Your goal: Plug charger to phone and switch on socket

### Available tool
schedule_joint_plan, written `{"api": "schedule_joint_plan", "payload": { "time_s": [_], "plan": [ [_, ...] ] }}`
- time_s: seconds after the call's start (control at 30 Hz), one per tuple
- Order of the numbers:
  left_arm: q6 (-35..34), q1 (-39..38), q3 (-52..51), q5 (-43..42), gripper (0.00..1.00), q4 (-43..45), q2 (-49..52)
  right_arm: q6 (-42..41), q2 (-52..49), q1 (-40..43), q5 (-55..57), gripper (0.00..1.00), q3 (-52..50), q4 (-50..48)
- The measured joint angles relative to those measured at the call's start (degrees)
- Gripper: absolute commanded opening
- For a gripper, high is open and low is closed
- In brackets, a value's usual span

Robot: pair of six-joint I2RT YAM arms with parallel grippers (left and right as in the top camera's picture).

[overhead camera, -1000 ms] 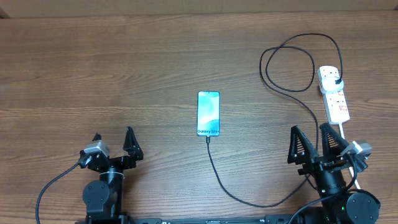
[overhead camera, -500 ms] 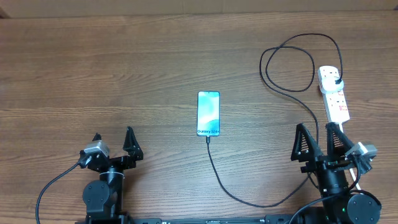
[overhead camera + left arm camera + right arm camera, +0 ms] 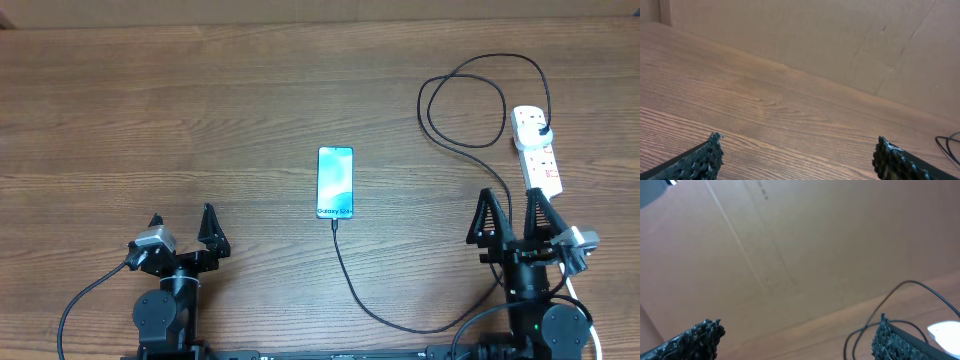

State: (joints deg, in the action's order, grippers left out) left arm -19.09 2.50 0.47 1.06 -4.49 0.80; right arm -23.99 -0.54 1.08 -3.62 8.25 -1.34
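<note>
The phone (image 3: 335, 182) lies flat at the table's middle, blue-teal screen up, "Galaxy" text at its near end. The charger cable (image 3: 370, 300) has its tip at the phone's near end, curves right, loops at the back (image 3: 465, 95) and ends in a black plug (image 3: 543, 132) seated in a white charger on the white socket strip (image 3: 537, 151) at the right. The cable loop shows in the right wrist view (image 3: 900, 310). My left gripper (image 3: 182, 228) is open and empty at the front left. My right gripper (image 3: 511, 213) is open and empty, just in front of the strip's near end.
The strip's thick white cord (image 3: 574, 280) runs toward the front right past my right arm. A brown cardboard wall (image 3: 840, 35) stands behind the table. A bit of black cable (image 3: 949, 147) shows at the left wrist view's right edge.
My right gripper has shifted a little toward the back and straightened, its fingers now in line with the strip's near end. The left arm, phone and cable have not moved.
</note>
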Motion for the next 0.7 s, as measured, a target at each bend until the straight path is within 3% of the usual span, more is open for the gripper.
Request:
{"api": "schedule_joint_plan", "payload": {
  "time_s": [0.7],
  "plan": [
    [0.00,0.00,0.00,0.00,1.00,0.02,0.02,0.04,0.00,0.00,5.53,1.00,-7.19,-9.62]
  ]
}}
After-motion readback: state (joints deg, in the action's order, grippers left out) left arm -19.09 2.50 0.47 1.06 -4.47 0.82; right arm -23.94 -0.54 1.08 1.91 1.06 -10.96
